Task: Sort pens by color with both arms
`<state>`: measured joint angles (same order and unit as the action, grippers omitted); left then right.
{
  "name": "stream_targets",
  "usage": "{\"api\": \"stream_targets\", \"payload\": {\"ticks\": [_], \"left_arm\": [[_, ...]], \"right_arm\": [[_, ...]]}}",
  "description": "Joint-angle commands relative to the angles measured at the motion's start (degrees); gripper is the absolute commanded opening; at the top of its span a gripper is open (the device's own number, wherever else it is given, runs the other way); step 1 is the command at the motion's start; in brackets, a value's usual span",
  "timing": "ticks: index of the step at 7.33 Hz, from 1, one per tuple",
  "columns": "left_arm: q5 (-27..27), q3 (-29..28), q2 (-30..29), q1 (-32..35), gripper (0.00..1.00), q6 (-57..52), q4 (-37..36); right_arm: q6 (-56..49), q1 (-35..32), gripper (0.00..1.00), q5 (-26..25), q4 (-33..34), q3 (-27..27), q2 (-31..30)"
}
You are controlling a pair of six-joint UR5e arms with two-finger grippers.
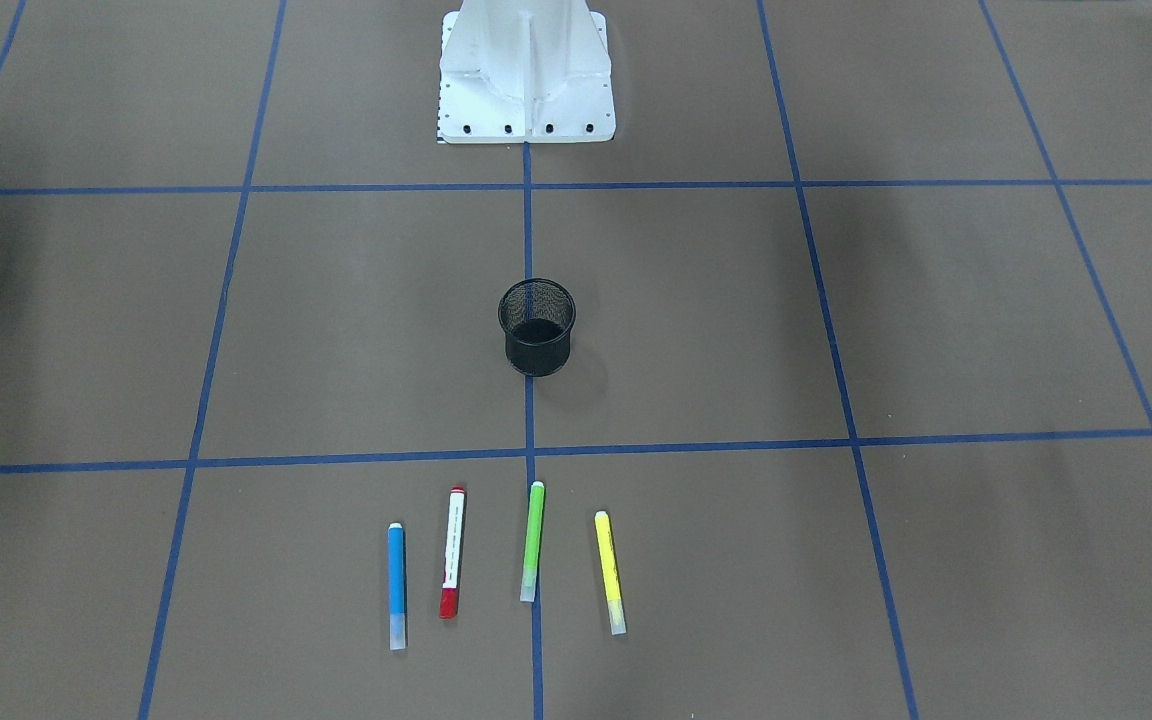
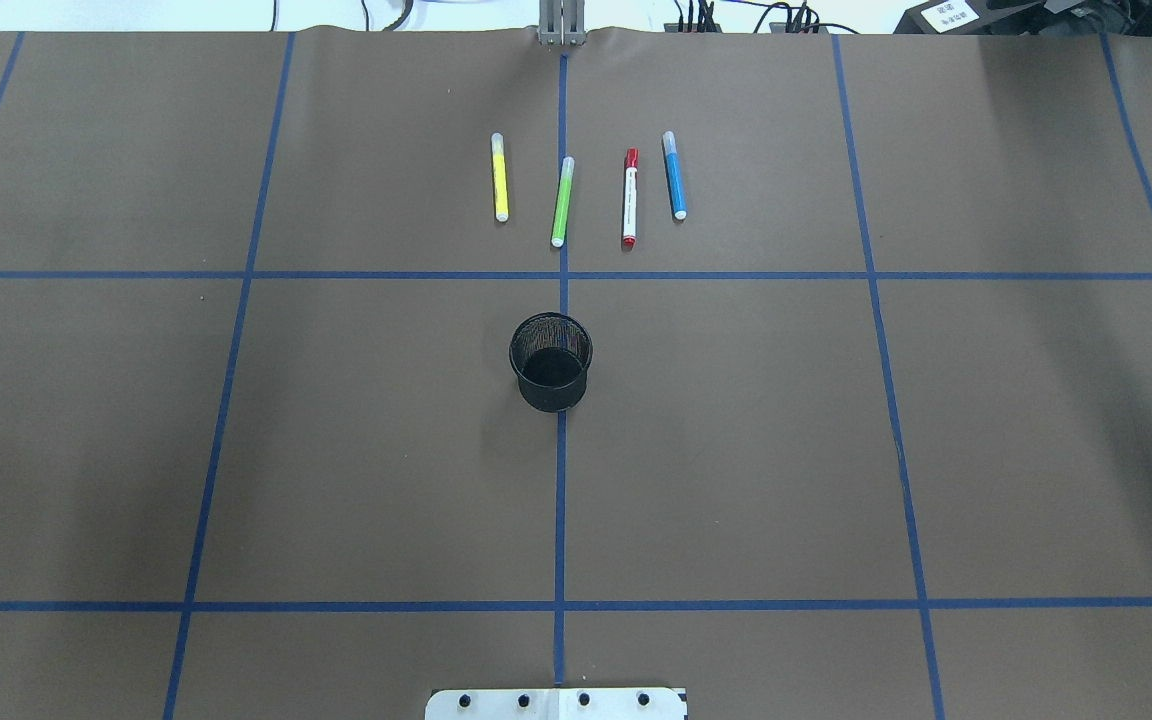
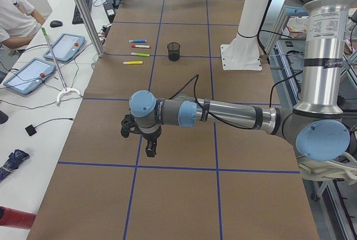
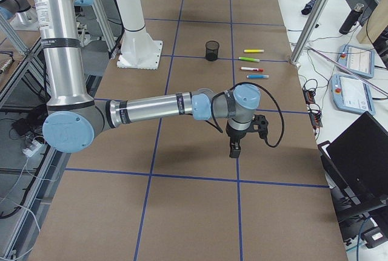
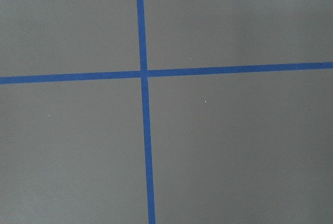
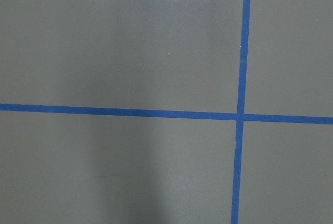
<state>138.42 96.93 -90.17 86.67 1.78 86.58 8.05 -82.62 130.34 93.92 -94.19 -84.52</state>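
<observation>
Four pens lie in a row near the far edge of the surface (image 2: 86,450), at its middle, side by side and apart. From the robot's left they are yellow pen (image 2: 500,178), green pen (image 2: 563,201), red pen (image 2: 630,198) and blue pen (image 2: 674,175). The green pen lies on the centre tape line (image 2: 561,500). A mesh cup (image 2: 551,362) stands upright mid-surface on the same line, well apart from the pens.

The left end effector (image 3: 150,149) points down over the surface's left end, and the right end effector (image 4: 234,150) points down over its right end. Both are far from the pens. I cannot tell whether their fingers are apart or together.
</observation>
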Motion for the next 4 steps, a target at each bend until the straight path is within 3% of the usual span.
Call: {"api": "stream_targets", "payload": {"ticks": [1,4], "left_arm": [[0.01,0.19,-0.79,-0.01,1.0,0.06,0.0],[0.1,0.28,-0.88,-0.1,1.0,0.06,0.17]], "right_arm": [[0.12,0.0,1.0,-0.43,0.12,0.68,-0.2],[0.21,0.0,1.0,0.0,-0.14,0.68,-2.39]]}}
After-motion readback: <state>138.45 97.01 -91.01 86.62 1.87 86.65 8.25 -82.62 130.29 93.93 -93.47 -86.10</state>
